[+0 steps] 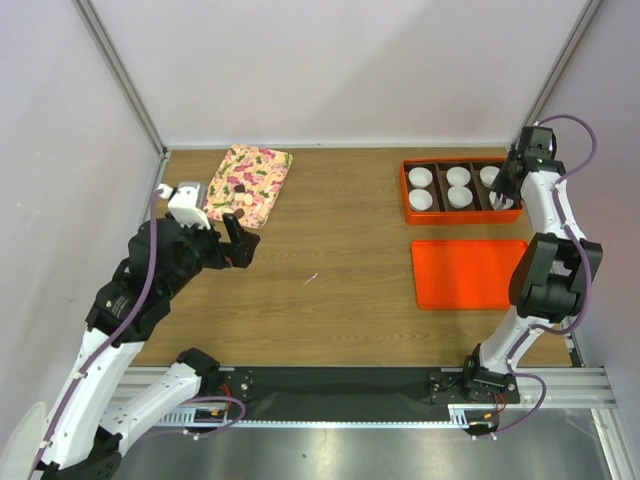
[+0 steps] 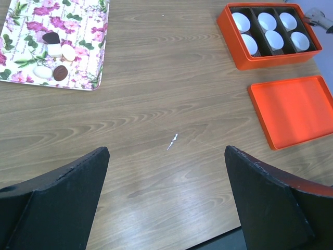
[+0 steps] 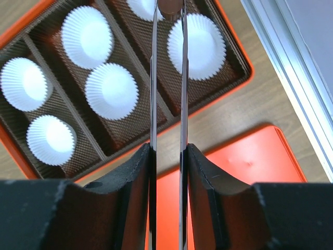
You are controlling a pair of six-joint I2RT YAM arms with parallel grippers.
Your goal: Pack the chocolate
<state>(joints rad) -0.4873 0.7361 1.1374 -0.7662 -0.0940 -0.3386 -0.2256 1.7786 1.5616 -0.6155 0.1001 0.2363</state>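
The right end effector (image 3: 169,151) is clamped narrow on tongs (image 3: 154,78). Their tips seem to pinch a brown piece (image 3: 169,5) above a paper cup (image 3: 196,46) in the box (image 1: 450,216) at the desk's (image 2: 156,94) far right corner. This looks like the placing step; next, the tongs need lowering and easing apart. The left end effector (image 2: 166,151) gapes wide and empty. More chocolate (image 2: 51,37) lies on the flowered tray (image 2: 83,67), far left.

A wooden bench (image 1: 340,260) carries a floral tray (image 1: 266,167) at its far left. At the far right sits an orange box (image 1: 450,216), split into three compartments with two white fluted paper cups (image 2: 267,21) in each. A shallow orange lid (image 1: 465,272) lies just near of it, apart. A small white scrap (image 1: 311,279) lies mid-bench.
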